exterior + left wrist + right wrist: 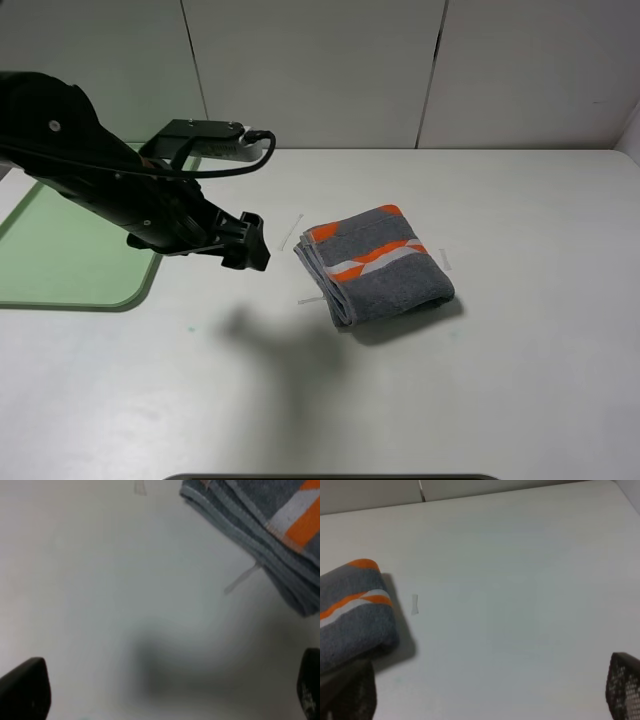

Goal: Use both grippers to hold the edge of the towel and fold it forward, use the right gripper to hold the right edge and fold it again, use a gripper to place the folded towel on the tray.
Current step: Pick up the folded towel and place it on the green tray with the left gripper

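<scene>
Closest to me, at six o'clock, a dark strip (330,477) pokes in at the near edge of the white table (520,390); I cannot tell what it is. Past it the tabletop runs bare up to a soft shadow (260,335) at about seven o'clock from the middle.

Just beyond, near the centre, lies the towel (378,265), folded into a thick grey bundle and flat on the table. Orange and white stripes cross its top, its orange end points to twelve o'clock, and its stacked edges face eight o'clock. Three short slips of pale tape (291,232) lie on the table close around it.

At nine o'clock from the towel, near it but not touching, the left gripper (258,243) hangs above the table on its bulky black arm (90,170). Its fingers are spread wide with nothing between them.

From its own wrist view the right gripper (490,695) is also spread wide and empty. The towel's rounded fold sits beside one of its fingers.

Farther out at nine o'clock, well apart from the towel, the pale green tray (70,260) sits on the table, partly hidden by the arm. At twelve o'clock a pale panelled wall (320,70) closes the scene.
</scene>
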Motion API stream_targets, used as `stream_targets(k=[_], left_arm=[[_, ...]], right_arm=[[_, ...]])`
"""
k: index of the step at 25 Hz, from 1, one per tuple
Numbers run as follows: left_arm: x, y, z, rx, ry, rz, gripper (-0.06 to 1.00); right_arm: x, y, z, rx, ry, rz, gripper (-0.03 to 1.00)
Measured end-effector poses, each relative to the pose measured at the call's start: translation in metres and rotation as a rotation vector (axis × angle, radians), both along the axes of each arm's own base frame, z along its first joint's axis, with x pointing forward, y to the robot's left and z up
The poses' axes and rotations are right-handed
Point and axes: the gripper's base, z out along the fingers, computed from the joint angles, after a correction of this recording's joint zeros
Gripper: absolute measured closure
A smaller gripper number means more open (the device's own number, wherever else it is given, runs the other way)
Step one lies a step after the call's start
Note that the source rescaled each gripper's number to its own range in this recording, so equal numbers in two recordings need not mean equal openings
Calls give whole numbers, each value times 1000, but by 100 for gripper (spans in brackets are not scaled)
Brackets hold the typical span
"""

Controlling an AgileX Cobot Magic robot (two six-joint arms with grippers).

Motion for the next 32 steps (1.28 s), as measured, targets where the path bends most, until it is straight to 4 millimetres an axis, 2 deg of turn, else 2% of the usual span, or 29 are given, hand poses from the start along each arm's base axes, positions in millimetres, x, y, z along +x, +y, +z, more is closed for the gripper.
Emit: stream_targets(k=[7,10,19,32], left_arm=[[10,-28,-20,-7,-1,-19,-6],[19,-49,-32,-8,-7,-48,-6],[33,-89,-57,-8,-4,-97,-6],[40,-105,-87,-51,-24,-37,-6]], right_arm=[[0,0,0,0,0,0,-3],[0,0,0,0,0,0,-3],[0,0,0,0,0,0,-3],[0,0,0,0,0,0,-3]])
